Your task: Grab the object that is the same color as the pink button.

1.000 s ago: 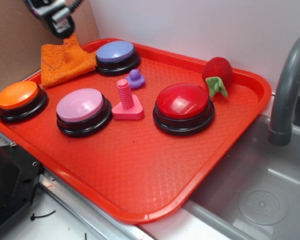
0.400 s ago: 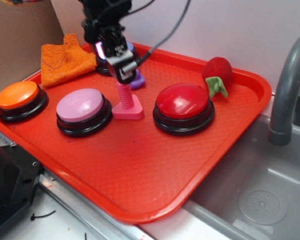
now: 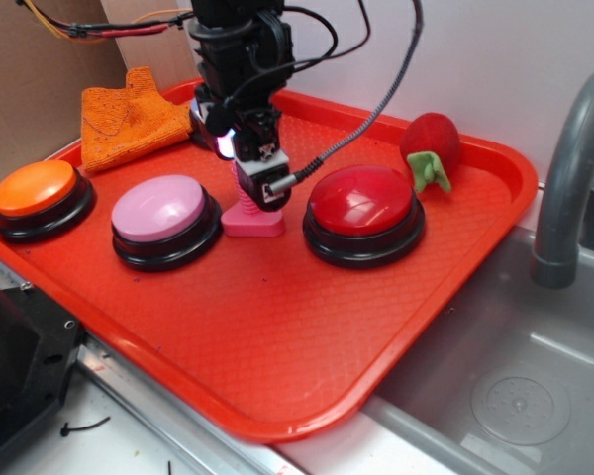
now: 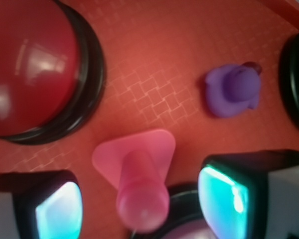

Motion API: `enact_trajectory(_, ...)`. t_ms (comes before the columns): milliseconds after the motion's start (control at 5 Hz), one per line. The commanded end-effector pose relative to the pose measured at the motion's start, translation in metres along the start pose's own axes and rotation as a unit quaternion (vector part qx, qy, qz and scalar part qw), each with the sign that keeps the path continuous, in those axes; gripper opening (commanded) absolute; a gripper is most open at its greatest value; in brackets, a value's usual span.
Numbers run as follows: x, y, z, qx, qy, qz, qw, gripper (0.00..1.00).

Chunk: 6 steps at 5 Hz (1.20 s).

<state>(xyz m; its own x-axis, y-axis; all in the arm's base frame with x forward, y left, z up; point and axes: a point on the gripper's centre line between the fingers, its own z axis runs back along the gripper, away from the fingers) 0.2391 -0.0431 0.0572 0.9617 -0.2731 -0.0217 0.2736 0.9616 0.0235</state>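
Gripper (image 3: 252,183) hangs low over the middle of the red tray (image 3: 277,336), its two fingers spread on either side of the pink toy bolt (image 3: 249,213). In the wrist view the bolt's ribbed post (image 4: 142,196) stands upright in the gap between the glowing teal finger pads (image 4: 224,199) — a clear margin shows on both sides, so the jaws are parted and grip nothing. The bolt's flat rounded-triangle base (image 4: 134,152) rests on the tray floor.

Just left of the bolt sits the pink button (image 3: 163,220), pale dome on a black base; just right of it sits the red button (image 3: 364,213). The bolt stands between these two, near but not touching either. An orange button (image 3: 38,198) lies at the tray's left edge, and beyond it, at the far-left corner, an orange cloth (image 3: 129,124) lies crumpled.

Behind the arm, part of another black-based button (image 4: 296,79) shows only at the edge of the wrist view, with a small purple duck (image 4: 233,89) near it, apart from the bolt. A red plush strawberry (image 3: 431,146) lies at the tray's far right. A grey faucet (image 3: 574,178) rises over the sink (image 3: 515,396) to the right — outside the tray.
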Motion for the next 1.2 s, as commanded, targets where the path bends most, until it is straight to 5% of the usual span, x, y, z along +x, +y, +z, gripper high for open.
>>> enact_trajectory(0,0.001,0.009,-0.015,0.013,0.002,-0.007,1.0,0.93)
enact_trajectory(200,0.0,0.007,-0.017,0.008,-0.005,-0.011,1.0,0.0)
enact_trajectory(600,0.002,0.011,-0.012,-0.002,-0.011,-0.01,1.0,0.0)
enact_trajectory(1000,0.003,0.016,0.059,-0.003,-0.023,0.072,0.997,0.0)
